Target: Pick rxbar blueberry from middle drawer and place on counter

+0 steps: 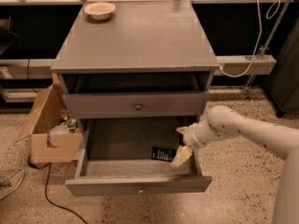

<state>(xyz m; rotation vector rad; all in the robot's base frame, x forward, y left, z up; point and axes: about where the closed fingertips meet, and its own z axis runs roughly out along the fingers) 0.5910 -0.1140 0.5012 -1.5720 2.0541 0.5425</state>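
The rxbar blueberry [163,153] is a small dark wrapper with white print, lying flat on the floor of the open middle drawer [138,187], right of centre. My gripper [181,152] hangs inside the drawer at its right side, just right of the bar and very close to it, on the end of my white arm that comes in from the right. The counter [135,36] is the broad grey top of the cabinet above.
A pale bowl [99,10] sits at the counter's back left. The drawer above [138,105], with a brassy knob, is closed. An open cardboard box [51,136] with bottles stands on the floor left of the cabinet. A cable [49,192] lies on the floor.
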